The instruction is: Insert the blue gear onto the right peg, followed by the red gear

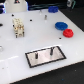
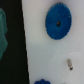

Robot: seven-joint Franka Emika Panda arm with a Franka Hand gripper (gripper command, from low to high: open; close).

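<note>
The blue gear (image 1: 60, 26) lies flat on the white table at the exterior view's right, with the smaller red gear (image 1: 68, 33) just in front of it. The black-bordered white plate (image 1: 56, 58) lies near the front. Its right peg (image 1: 51, 50) and a second dark pin (image 1: 37, 55) stand upright on it. My gripper (image 1: 19, 33) hangs above the blue gear, out of the exterior view. It looks open and empty. The wrist view shows the blue gear (image 2: 58, 22) from above. The red gear is out of that view, and a green finger of mine shows at its left edge.
A small dark upright pin (image 1: 45, 16) stands on the table behind the plate. A small grey pin (image 2: 69, 63) also shows in the wrist view. A blue shape (image 2: 42, 81) sits at that picture's edge, too cropped to identify. The table's dark edge (image 2: 12, 55) is near it.
</note>
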